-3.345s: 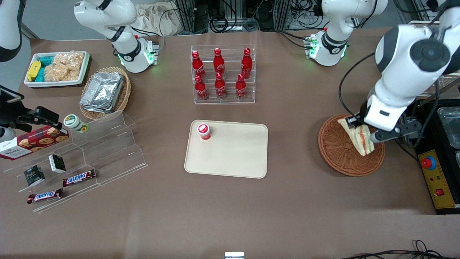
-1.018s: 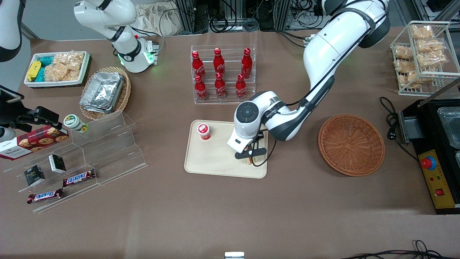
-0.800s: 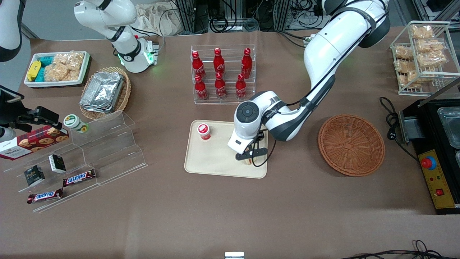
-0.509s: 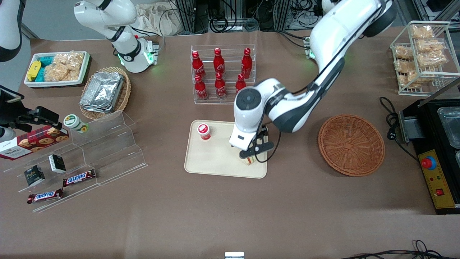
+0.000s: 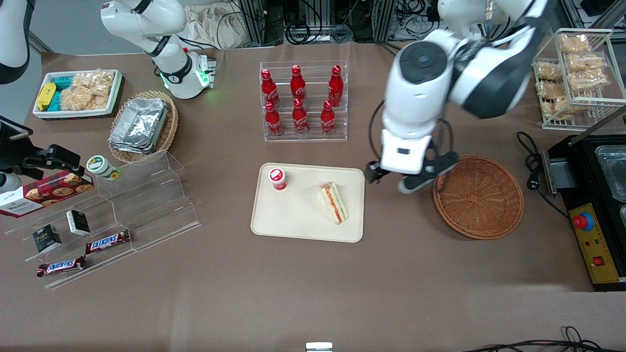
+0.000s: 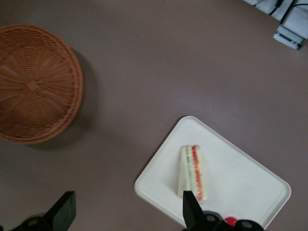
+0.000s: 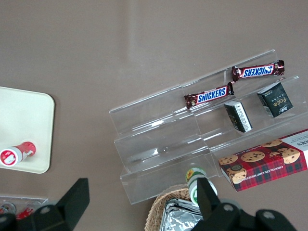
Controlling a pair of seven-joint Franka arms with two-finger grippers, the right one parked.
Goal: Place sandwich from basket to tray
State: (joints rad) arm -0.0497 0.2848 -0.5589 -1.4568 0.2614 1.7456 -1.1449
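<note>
Sandwich is lying on the tray, filling stripes facing up, near the tray edge closest to the basket, and nothing is touching it. On the same tray a small red-capped bottle is standing at the corner farthest from the front camera, toward the parked arm's end, well apart from the sandwich. The gripper is hanging in the air above the bare table between the tray and the basket, its fingers spread wide apart and holding nothing; in the left wrist view the two dark fingertips are framing open tabletop with the sandwich and the tray showing beside one of them. The basket is sitting on the table toward the working arm's end, and it seems to be holding nothing, though part of its rim is covered by the gripper in the front view. Farther from the front camera than the tray, a clear rack of red cola bottles is standing upright.
</note>
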